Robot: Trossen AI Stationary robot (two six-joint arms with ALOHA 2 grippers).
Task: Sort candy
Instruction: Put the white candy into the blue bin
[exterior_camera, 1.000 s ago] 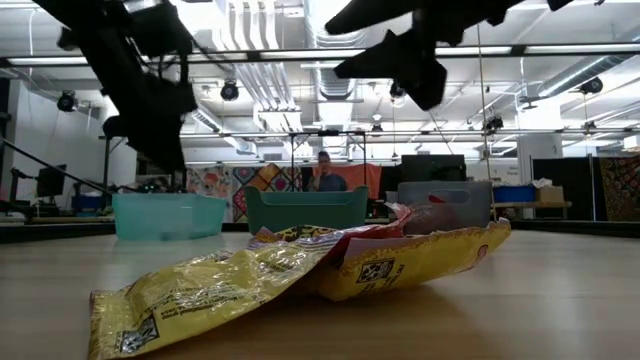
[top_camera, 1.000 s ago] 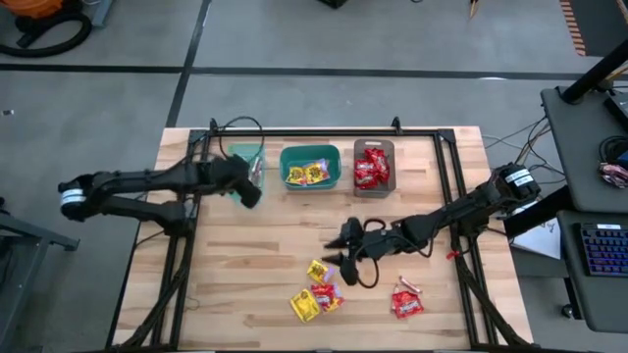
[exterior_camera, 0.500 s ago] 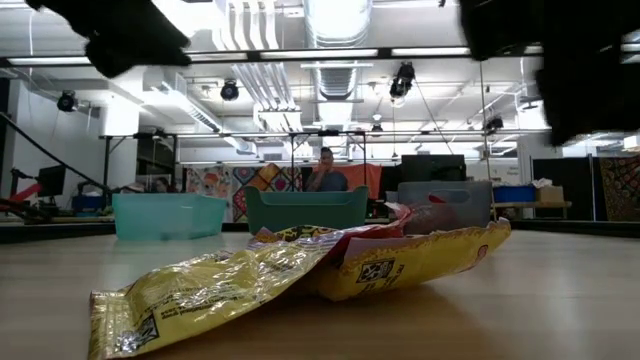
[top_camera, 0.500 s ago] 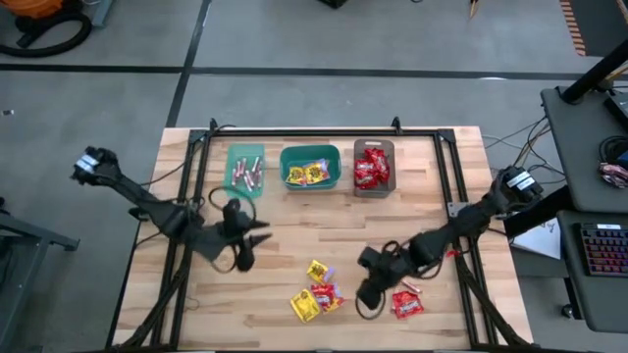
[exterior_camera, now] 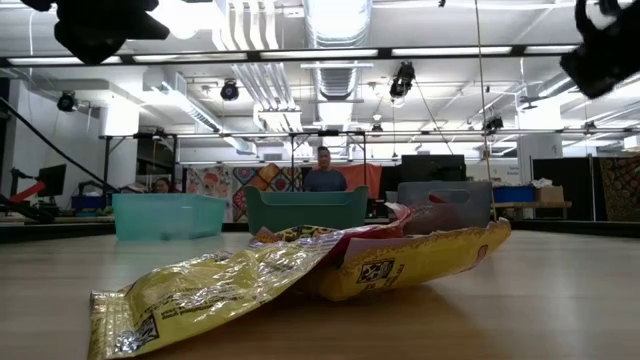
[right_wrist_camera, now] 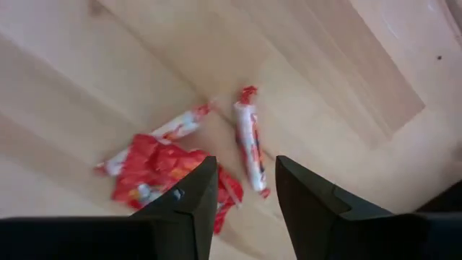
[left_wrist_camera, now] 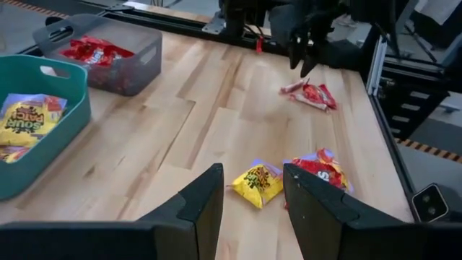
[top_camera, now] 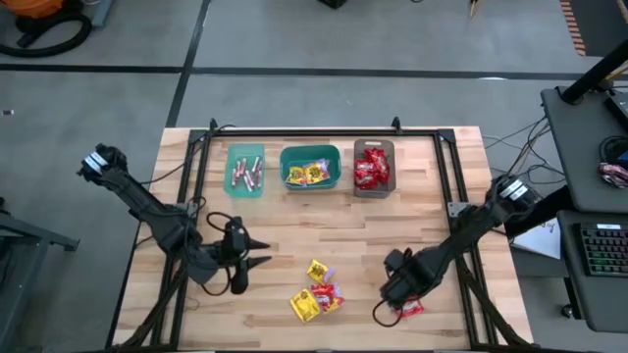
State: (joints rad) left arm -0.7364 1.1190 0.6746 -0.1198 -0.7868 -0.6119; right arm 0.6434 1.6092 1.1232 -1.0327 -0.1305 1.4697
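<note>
While crinkled foil candy point(top_camera: 316, 290) in glossy red and yellow packets lay on the pale plank table point(top_camera: 294, 235), the right gripper point(right_wrist_camera: 240, 189) hovered with spread fingers over a thin stick. Apart, the left gripper point(left_wrist_camera: 253, 195) stood spread and empty.

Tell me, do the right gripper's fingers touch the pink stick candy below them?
Apart. In the right wrist view the right gripper is open above the stick candy, and bare table shows around the stick; neither of the fingers reaches it.
</note>
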